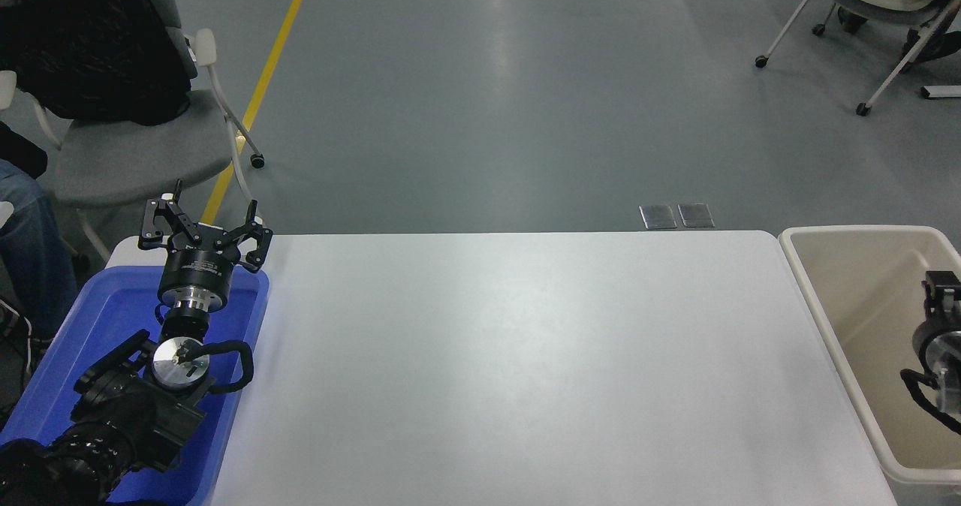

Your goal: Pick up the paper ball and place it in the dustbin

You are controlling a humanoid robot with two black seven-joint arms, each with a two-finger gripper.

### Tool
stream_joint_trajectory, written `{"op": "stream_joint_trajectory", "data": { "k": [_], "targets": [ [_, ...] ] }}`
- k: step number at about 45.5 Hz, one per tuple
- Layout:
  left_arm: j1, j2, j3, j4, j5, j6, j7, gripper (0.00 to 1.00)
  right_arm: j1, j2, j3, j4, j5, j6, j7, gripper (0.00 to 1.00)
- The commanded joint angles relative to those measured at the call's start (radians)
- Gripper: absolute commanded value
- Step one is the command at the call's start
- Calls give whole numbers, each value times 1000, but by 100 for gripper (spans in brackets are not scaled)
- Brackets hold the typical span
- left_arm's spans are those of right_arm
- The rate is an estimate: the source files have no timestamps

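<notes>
Two arms in frame | left gripper [201, 230] parked over blue tray [97, 318], lower left, fingers spread, empty | right gripper [942, 284] above dustbin [841, 234], right edge, finger state unclear | paper ball not visible | step: release seemingly finished; next: retract clear of rim
</notes>
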Motion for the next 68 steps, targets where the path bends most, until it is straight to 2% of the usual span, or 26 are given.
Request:
{"op": "stream_joint_trajectory", "data": {
  "k": [1,15,22,38,41,51,68],
  "targets": [
    [0,0,-1,0,-1,0,0,99,103,-24,39,126,0,45,5,100],
    [0,0,0,0,0,0,0,99,108,-17,359,408,0,137,10,100],
    [0,0,0,0,-1,0,0,99,100,31,431,507,0,142,13,100],
    [0,0,0,0,0,0,0,99,56,186,533,490,0,182,14,100],
    [0,0,0,0,0,0,0,99,36,209,560,490,0,188,25,100],
    [0,0,0,0,0,0,0,99,-56,256,683,485,2,235,83,100],
    [0,0,0,0,0,0,0,99,-92,275,723,387,12,286,85,100]
  ]
}}
